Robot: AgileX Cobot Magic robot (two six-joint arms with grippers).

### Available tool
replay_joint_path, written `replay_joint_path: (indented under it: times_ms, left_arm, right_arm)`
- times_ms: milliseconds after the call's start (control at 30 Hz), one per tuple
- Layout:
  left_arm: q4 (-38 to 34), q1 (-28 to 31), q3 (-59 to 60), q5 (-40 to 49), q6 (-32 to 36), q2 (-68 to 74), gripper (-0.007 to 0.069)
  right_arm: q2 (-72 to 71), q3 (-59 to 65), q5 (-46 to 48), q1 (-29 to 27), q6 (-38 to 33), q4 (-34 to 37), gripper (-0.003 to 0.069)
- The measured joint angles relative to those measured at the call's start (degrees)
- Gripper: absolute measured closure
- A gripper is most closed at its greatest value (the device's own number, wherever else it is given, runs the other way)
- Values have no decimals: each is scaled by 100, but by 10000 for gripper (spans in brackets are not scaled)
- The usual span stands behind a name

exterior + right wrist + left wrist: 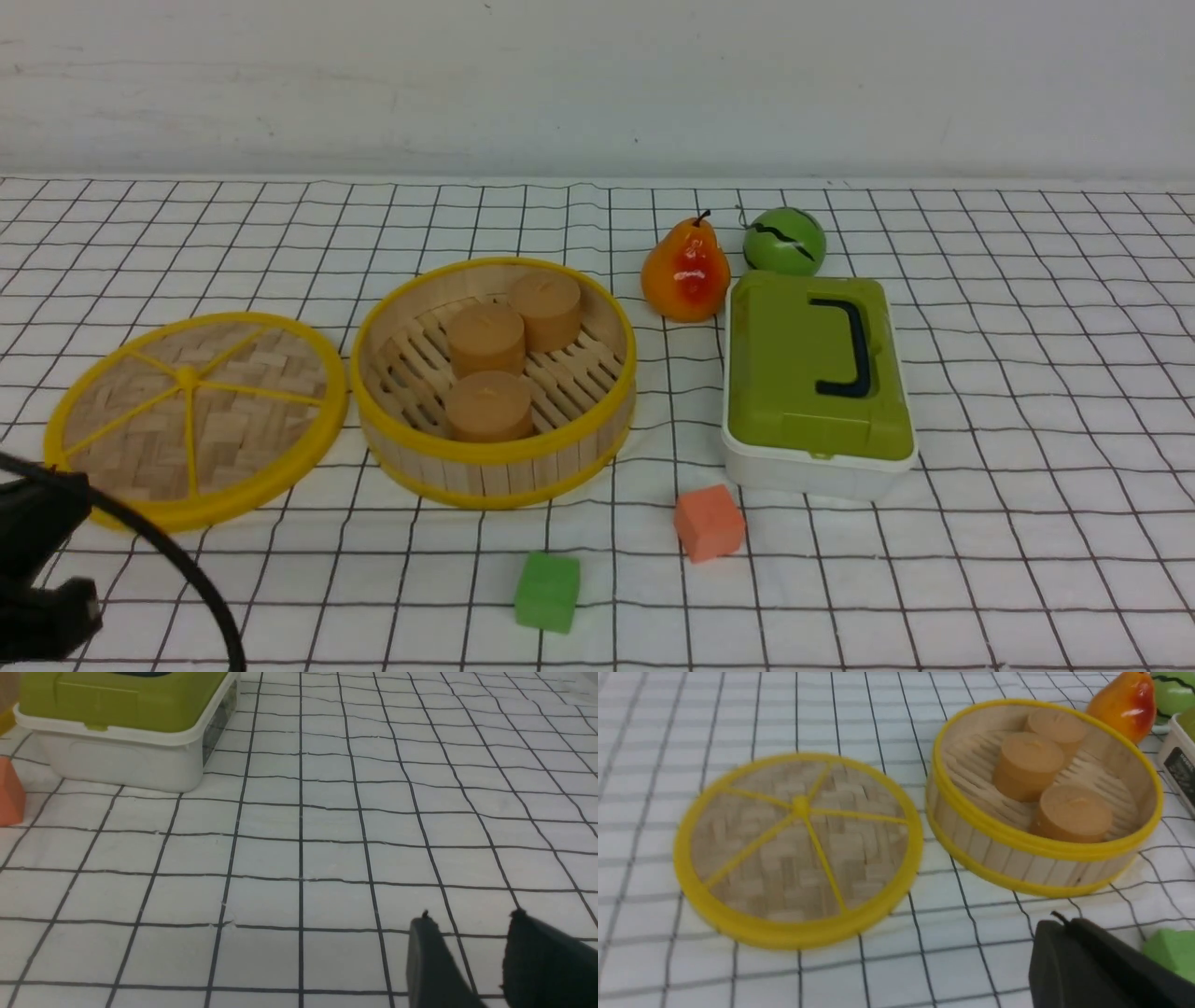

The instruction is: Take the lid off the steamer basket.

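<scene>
The lid [247,418] is lying flat on the grid-lined table [1036,392], just beside the steamer basket [495,467] on its left, its woven face and yellow spokes facing up; being round, it is showing no long axis, while its spokes are fanning out from the centre knob [188,377], one running toward the robot and another slanting away to the right; the basket is standing upright with its open mouth facing up, also round and without a long axis, its floor slats running slantwise, away and to the left, and it is holding three brown round pieces [489,407]; the left gripper [1069,926] is hovering near the lid and basket with its jaws clenched together on nothing, and the right gripper [472,914] is keeping its jaws parted, holding nothing; the green-lidded box [812,373] is sitting well apart to the basket's right, its long side pointing away from the robot
</scene>
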Motion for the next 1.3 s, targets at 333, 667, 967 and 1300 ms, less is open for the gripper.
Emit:
replay_joint_path:
  times_ms: [333, 667, 967, 1300]
  left_arm:
    - [-306, -631, 2264, -2729, -144, -2304, 637]
    - [1309, -56, 2340, -1125, -1932, -3285, 636]
    - [2118, -49, 2345, 530, -3238, -3285, 636]
    - [2157, -49, 2345, 569, -3075, -3285, 636]
  right_arm:
    - [0, 0, 0, 0, 0, 0, 419]
    - [0, 0, 0, 0, 0, 0, 419]
    - [0, 0, 0, 0, 0, 0, 419]
    - [0, 0, 0, 0, 0, 0, 419]
